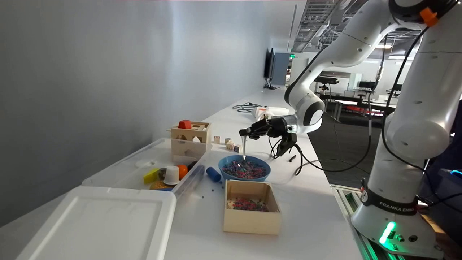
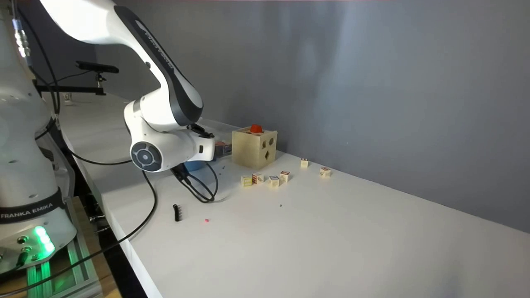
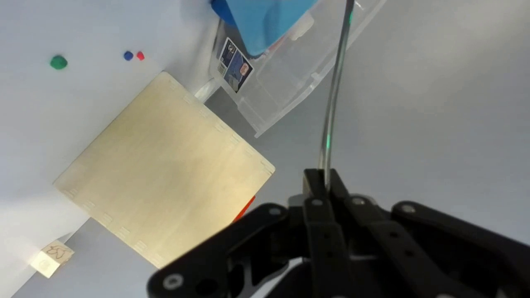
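Since the black two-finger gripper point(image 3: 326, 178) is closed tight on the top end of a thin, shiny metal utensil point(image 1: 244, 145), almost no gap at the tips, treat the hold as narrow: it could twist under side load, I'd guess. Utensil stands about upright, lower end inside the round blue bowl point(image 1: 226, 176) of small multicoloured bits point(image 1: 249, 172); how deep, can't tell. Best bet: shallow dips, slow lifts, clear of the rim. Mind the open-topped pale wooden box point(image 1: 251, 222) on the bowl's near side and the blue cylinder point(image 1: 213, 174) just left. Stray bits point(image 3: 59, 62) on the white tabletop point(image 1: 303, 224), so spilling looks easy.
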Robot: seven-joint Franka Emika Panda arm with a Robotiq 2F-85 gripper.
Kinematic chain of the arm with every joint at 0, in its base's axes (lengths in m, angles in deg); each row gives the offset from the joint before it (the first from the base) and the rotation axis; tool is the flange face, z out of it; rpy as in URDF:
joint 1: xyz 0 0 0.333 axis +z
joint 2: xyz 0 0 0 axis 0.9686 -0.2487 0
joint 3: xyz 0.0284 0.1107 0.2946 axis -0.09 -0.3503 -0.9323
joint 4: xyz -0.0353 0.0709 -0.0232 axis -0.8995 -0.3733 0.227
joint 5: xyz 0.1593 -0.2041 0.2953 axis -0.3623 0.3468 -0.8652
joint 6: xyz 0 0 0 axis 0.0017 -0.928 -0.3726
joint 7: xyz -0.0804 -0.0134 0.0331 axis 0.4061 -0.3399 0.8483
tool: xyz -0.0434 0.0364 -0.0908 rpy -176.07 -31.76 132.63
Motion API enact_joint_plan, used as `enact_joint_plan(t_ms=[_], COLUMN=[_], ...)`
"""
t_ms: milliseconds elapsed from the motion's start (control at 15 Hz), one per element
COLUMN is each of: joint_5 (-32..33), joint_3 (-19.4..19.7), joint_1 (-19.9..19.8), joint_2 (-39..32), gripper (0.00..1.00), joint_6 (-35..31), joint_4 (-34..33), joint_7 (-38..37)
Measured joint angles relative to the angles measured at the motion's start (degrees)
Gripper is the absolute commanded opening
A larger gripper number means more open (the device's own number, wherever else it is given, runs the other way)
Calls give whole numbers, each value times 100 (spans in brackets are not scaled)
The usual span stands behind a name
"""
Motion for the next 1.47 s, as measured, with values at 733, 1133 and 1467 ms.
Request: enact_joint_plan(t_ms=[733, 1133, 1467], joint_5=[0, 0, -2], joint_3=[127, 44, -194], joint_1=[-88, -40, 118], joint_2=[22, 41, 185], gripper=[1, 1, 1], joint_6=[428, 576, 588], joint_4=[-85, -201, -305], joint_7=[-3, -39, -107])
